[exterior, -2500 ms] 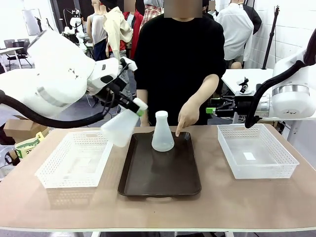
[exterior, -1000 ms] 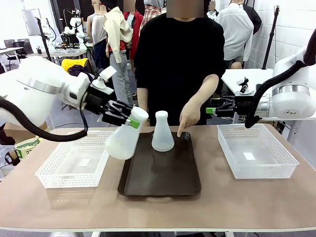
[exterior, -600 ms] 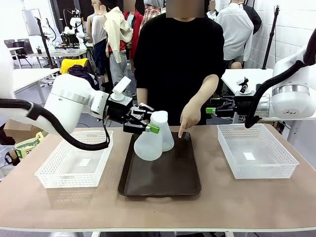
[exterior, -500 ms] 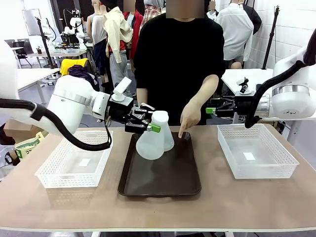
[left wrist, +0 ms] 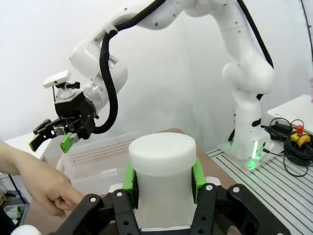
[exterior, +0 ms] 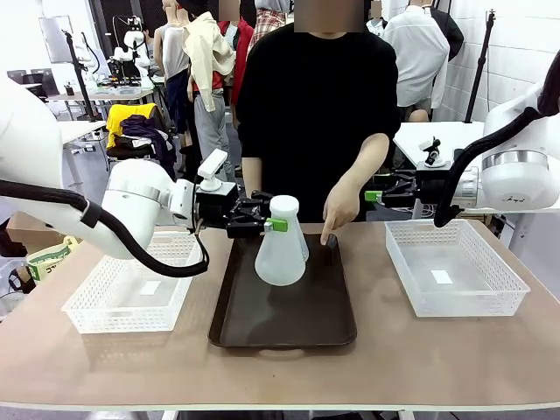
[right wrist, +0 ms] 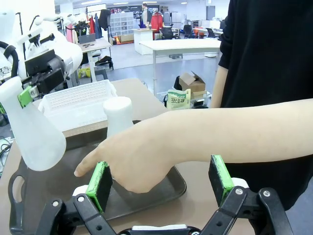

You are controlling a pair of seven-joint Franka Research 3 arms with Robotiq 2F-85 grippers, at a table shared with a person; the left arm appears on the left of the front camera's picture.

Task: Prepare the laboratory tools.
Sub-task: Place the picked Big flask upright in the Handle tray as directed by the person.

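Over the tray (exterior: 282, 325), left end effector (exterior: 273, 225) has swung its flask (exterior: 281, 254) upright.

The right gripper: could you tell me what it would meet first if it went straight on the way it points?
Most likely the person's hand; it lies directly ahead of the open right gripper, though depth is unclear.

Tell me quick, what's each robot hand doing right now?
Left hand: closed on the neck of a flask, over the tray.
Right hand: open, holding nothing.
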